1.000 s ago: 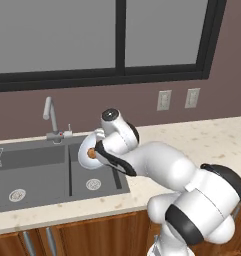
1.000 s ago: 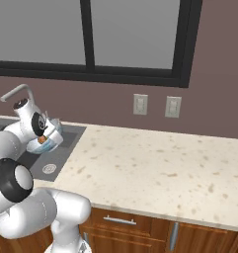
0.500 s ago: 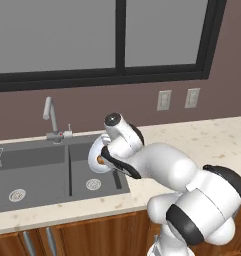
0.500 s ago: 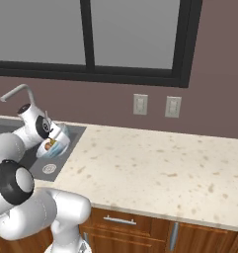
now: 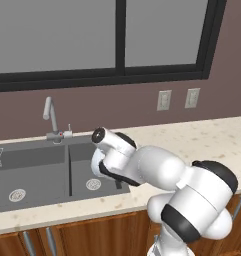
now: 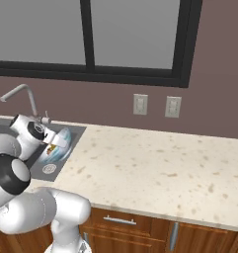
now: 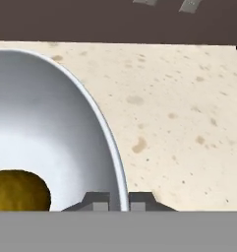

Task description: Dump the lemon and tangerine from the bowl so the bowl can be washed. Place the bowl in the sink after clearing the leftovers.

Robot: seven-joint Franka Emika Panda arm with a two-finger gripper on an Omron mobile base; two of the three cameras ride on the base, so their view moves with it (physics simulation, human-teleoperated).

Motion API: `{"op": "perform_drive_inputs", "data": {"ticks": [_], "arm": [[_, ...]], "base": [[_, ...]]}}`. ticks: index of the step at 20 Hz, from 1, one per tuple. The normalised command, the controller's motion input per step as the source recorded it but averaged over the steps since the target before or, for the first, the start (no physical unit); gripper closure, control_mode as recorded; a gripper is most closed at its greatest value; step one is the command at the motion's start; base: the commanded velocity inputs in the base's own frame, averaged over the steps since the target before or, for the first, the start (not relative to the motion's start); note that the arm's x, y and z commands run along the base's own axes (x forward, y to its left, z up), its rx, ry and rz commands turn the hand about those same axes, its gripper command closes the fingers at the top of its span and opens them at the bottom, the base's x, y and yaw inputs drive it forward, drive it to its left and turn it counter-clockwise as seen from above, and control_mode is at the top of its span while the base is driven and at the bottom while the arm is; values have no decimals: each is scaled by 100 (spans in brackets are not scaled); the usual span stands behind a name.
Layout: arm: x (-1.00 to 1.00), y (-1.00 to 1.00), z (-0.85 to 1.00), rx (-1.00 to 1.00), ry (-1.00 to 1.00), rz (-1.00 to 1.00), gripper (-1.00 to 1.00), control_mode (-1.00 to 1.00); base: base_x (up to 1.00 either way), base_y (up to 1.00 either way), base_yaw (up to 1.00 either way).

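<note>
In the hand view the lemon [image 7: 17,191] lies at 7 o'clock inside the bowl [image 7: 51,133], whose rim runs between the gripper [image 7: 119,199], its jaws clenched on that rim. At 3 o'clock spreads the speckled bench [image 7: 184,123]. From the right base, the tilted bowl hangs over the sink [image 6: 41,165].

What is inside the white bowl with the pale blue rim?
In the hand view, one olive-yellow fruit, likely the lemon, lies in the white bowl. The bowl's remaining interior is outside that picture, so a tangerine cannot be confirmed.
</note>
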Motion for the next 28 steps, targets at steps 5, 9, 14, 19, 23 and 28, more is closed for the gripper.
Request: {"op": "perform_drive_inputs", "data": {"ticks": [5,9,14,19,23,28], "arm": [[0,23,0,-15,-1,0,100,-100],[-4,27,4,-15,-14,0,100,-100],[-2,0,0,0,-3,0,100,-100],[-2,33,14,-22,-12,0,100,-100],[2,8,7,-8,0,0,100,-100],[0,0,0,-3,-2,0,100,-100]], "base": [[0,0,0],[0,0,0],[0,0,0],[0,0,0],[0,0,0],[0,0,0]]}}
